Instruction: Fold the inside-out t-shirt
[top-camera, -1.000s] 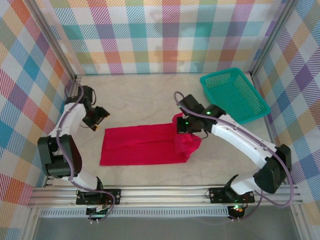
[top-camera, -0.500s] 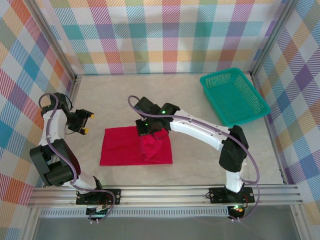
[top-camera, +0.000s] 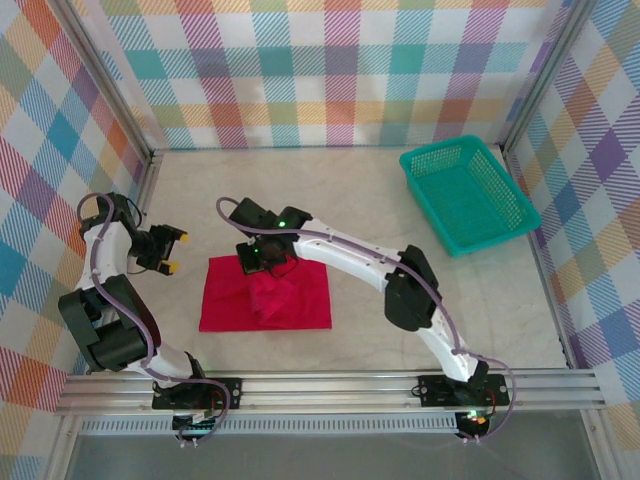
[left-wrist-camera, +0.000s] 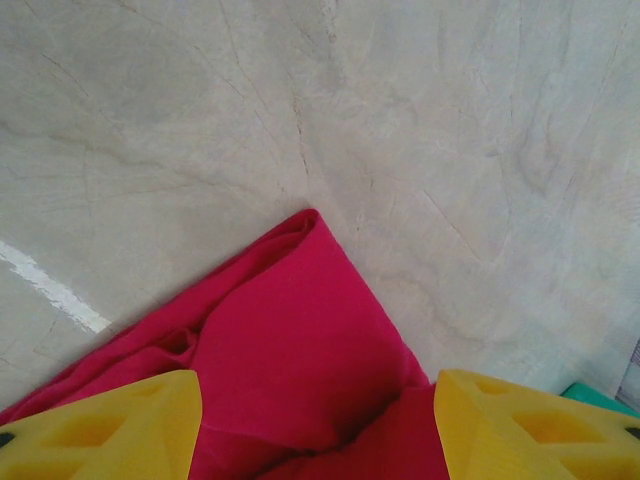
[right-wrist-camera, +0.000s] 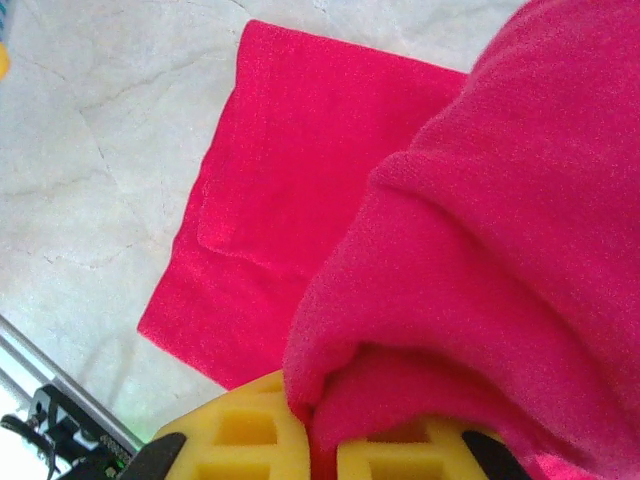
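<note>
One fold across the shirt's width looks under way but not finished. Nearest the arm bases, the inside-out t-shirt lies on the counter as a flat red rectangle, left of centre, with its near and left edges straight. On its middle sits a raised, rumpled hump of cloth: the right-hand part of the shirt doubled over the left-hand part. Just beyond the hump, the right pincer is closed on a bunch of that cloth. Its wrist view shows red fabric nipped between the two yellow fingers, with the flat lower layer spread beneath. The upper layer is therefore doubled over but not laid down or let go, and it stops short of the left edge. The left pincer hovers just off the shirt's far left corner, jaws wide apart and holding nothing. Farthest off, at the right, the teal mesh basket stands well apart from the shirt. As I judge it, what is left is to set the held edge down flat, smooth out the hump, and perhaps make a further fold.
</note>
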